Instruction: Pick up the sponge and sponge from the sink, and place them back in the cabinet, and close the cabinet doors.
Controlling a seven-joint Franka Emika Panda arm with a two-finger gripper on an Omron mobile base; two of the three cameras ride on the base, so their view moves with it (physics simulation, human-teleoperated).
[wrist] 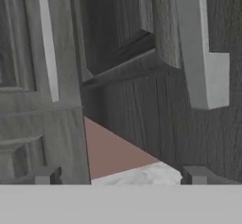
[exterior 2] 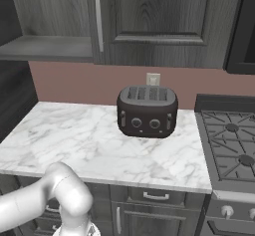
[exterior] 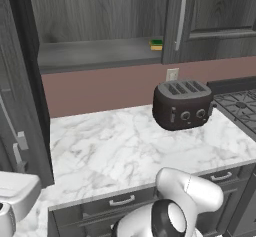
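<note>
While the gripper [wrist: 118, 176] faces a swung-out cabinet door [wrist: 142, 76] at close range, its fingers stand wide apart with nothing between them. A pale bar handle [wrist: 201, 53] runs down that door just beyond the tips, so pushing the door shut looks like the step in hand. To do it well, I would press flat against the panel near the handle edge and follow the door's arc, not jab straight in.

One sponge [exterior: 156, 44], green over yellow, sits on the cabinet shelf [exterior: 95, 53] at its right end, just beside the closed right door [exterior: 210, 21]. A second sponge may lie deeper on the shelf, but I cannot make one out from this angle.

Below, a dark toaster [exterior: 181, 104] stands toward the back right of the marble counter [exterior: 115, 151], beside the stove [exterior 2: 231, 145], well below the door's path. A white part of my own arm [exterior: 17, 191] shows at the counter's left end.
</note>
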